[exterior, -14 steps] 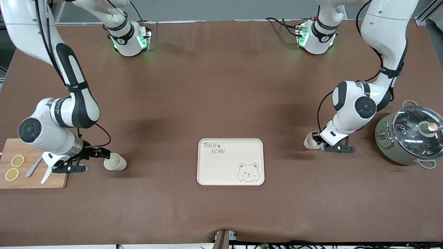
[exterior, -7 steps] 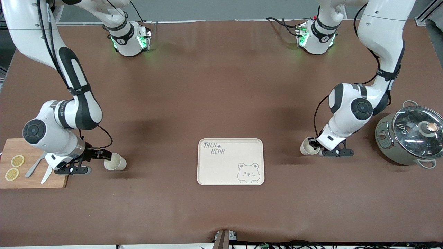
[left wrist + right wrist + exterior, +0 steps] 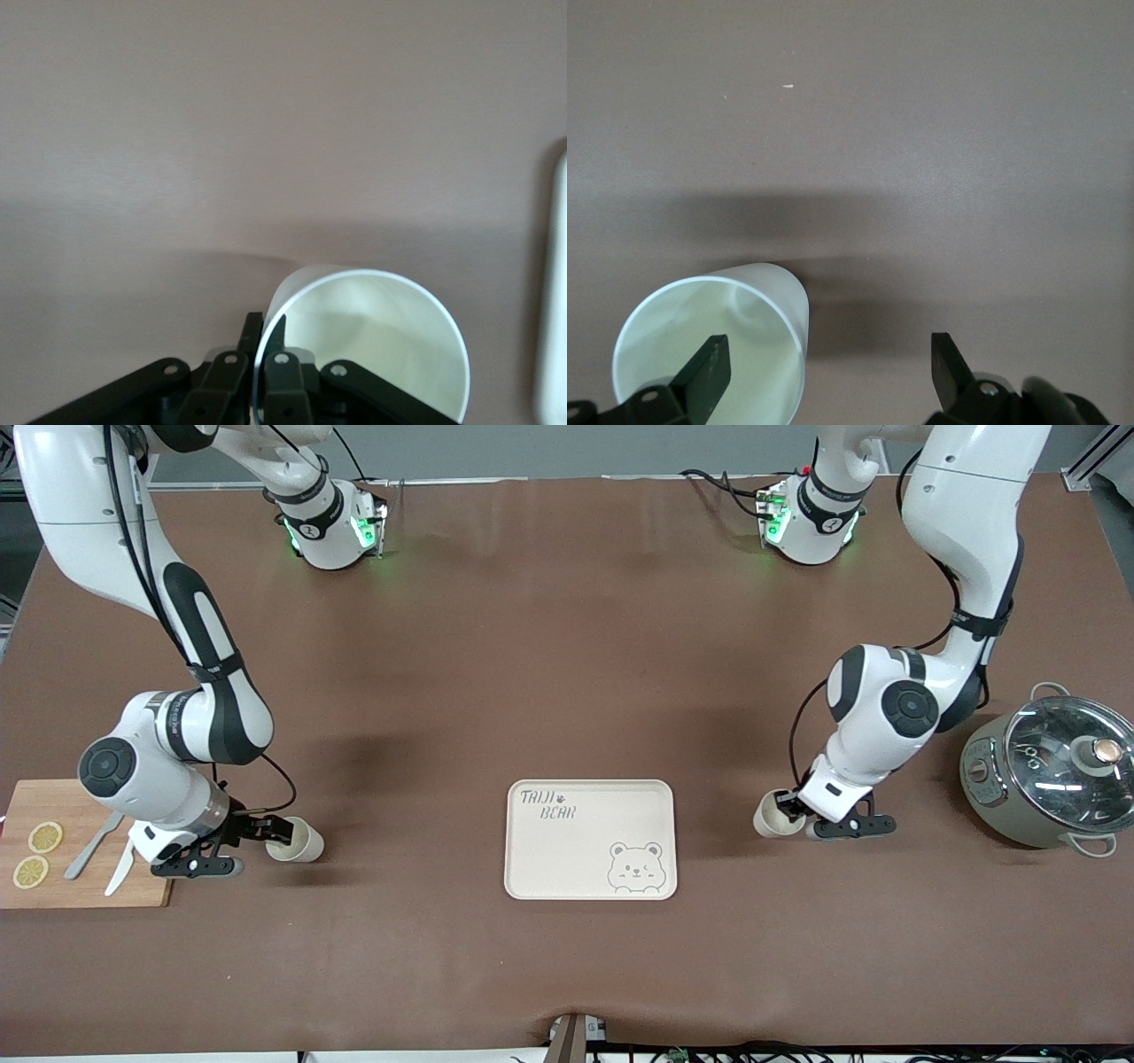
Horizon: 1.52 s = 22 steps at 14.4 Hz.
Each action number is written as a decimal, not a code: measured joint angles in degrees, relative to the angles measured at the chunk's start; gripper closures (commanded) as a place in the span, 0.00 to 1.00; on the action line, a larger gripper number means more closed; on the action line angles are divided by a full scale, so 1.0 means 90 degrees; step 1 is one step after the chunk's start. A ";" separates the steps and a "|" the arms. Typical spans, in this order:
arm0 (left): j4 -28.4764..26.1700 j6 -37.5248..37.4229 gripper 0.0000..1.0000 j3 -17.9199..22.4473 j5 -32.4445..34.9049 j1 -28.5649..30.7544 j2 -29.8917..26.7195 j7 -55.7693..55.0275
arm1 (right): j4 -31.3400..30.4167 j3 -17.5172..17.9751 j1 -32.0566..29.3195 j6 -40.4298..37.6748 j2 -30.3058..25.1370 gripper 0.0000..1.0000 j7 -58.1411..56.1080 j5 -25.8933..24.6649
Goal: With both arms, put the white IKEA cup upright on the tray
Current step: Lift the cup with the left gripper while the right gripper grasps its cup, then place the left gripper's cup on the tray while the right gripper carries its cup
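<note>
Brown bench point(image 3: 567, 646), items large to small. Two white arms, bases along the edge farthest from the front camera. Grey pot point(image 3: 1045, 778) with glass lid, at the left arm's end. Cream tray point(image 3: 591, 840), mid-bench toward the front edge, bare. Wooden cutting board point(image 3: 84, 850) with lemon slices, at the right arm's end. Two white cups: one point(image 3: 769, 819) between tray and pot, rim clamped in the left pincer point(image 3: 788, 811); one point(image 3: 299, 841) between board and tray, right pincer point(image 3: 282, 831) apart, one finger point(image 3: 704, 374) inside it.
</note>
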 measured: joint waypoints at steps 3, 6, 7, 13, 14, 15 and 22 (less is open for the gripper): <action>0.0146 -0.0002 1.00 -0.0003 0.0000 -0.0331 -0.0009 -0.0514 | -0.0008 0.0006 0.0001 0.0143 0.0116 0.00 0.0000 -0.0002; 0.0155 -0.0006 1.00 -0.0005 0.0000 -0.0346 0.0008 -0.0927 | -0.0066 0.0017 0.0024 0.0415 0.0269 0.00 0.0000 -0.0005; 0.0168 -0.0006 1.00 -0.0009 0.0000 -0.0371 0.0039 -0.1152 | -0.0069 0.0021 0.0038 0.0425 0.0292 0.00 0.0001 -0.0005; 0.1466 -0.1300 1.00 -0.0020 0.0000 -0.0875 0.0795 -0.2399 | -0.0066 0.0025 0.0062 0.0425 0.0295 0.43 0.0008 -0.0005; 0.1869 -0.1805 1.00 -0.0020 0.0000 -0.0886 0.0953 -0.2412 | -0.0061 0.0025 0.0062 0.0416 0.0294 0.47 0.0011 -0.0005; 0.2238 -0.2196 1.00 -0.0014 0.0000 -0.0884 0.1101 -0.2428 | -0.0049 0.0026 0.0062 0.0365 0.0287 0.49 0.0017 -0.0004; 0.3354 -0.2553 1.00 -0.0013 0.0000 -0.0919 0.1788 -0.2895 | 0.0022 0.0037 0.0062 -0.0014 0.0129 0.75 0.0036 -0.0002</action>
